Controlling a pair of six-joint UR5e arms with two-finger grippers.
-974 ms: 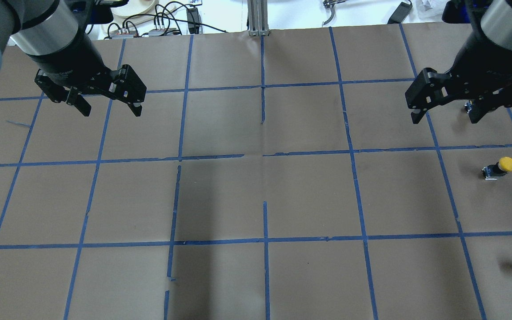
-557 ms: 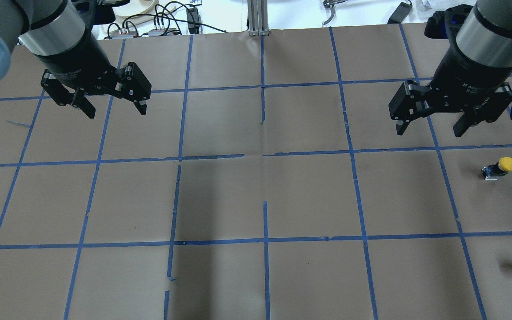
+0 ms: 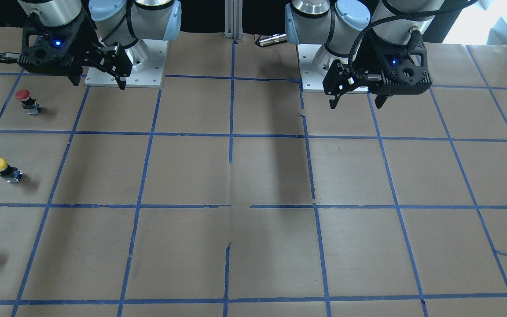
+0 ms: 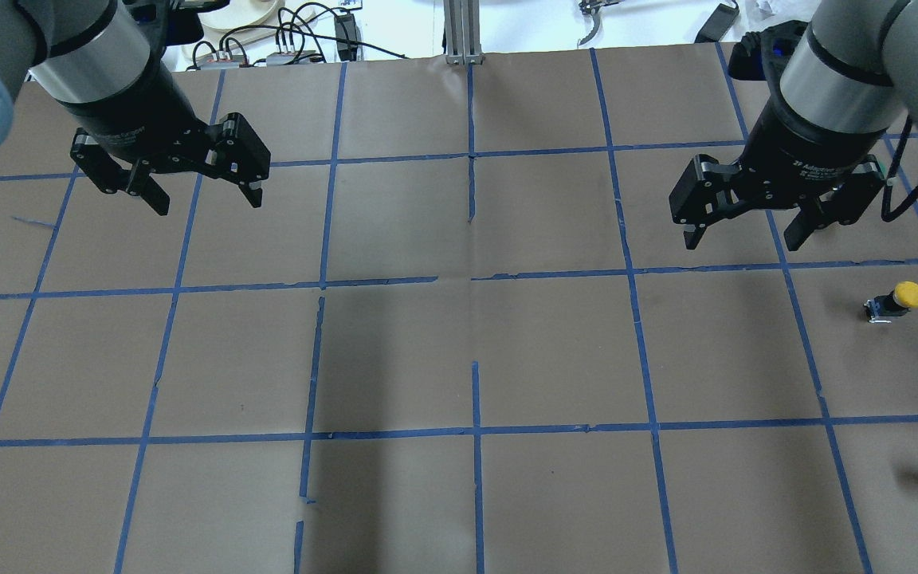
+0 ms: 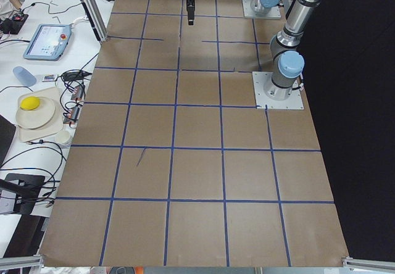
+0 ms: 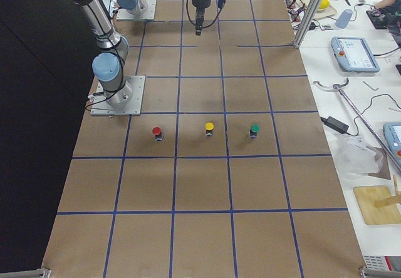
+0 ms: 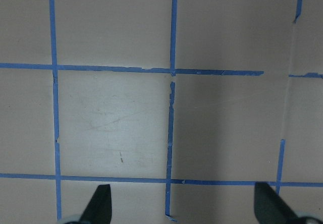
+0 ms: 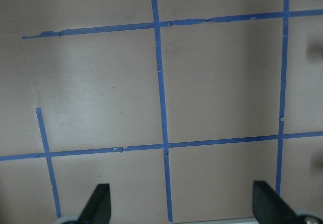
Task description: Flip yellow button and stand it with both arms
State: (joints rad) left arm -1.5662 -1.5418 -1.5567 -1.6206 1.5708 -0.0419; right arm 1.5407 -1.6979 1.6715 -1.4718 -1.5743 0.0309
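Matt brown paper (image 4: pixel 555 351) covers the table, smooth but creased along its seams. It is gridded with blue tape (image 4: pixel 395 435), frayed and torn in spots. The left arm (image 4: pixel 100 60) and right arm (image 4: pixel 829 84) wear satin silver metal sleeves and smooth light-blue plastic joint caps (image 3: pixel 104 9). The left gripper (image 4: pixel 205 203) and right gripper (image 4: pixel 741 239) look like matt black plastic. The yellow button (image 4: pixel 896 301) has a smooth yellow plastic cap, a black body and small shiny metal parts. The base plate (image 3: pixel 148 66) is dull silvery metal.

The left gripper (image 4: pixel 205 199) points its fingers downward, jaws spread wide, with nothing between them. The right gripper (image 4: pixel 742 237) has the same pose: jaws wide apart, empty.
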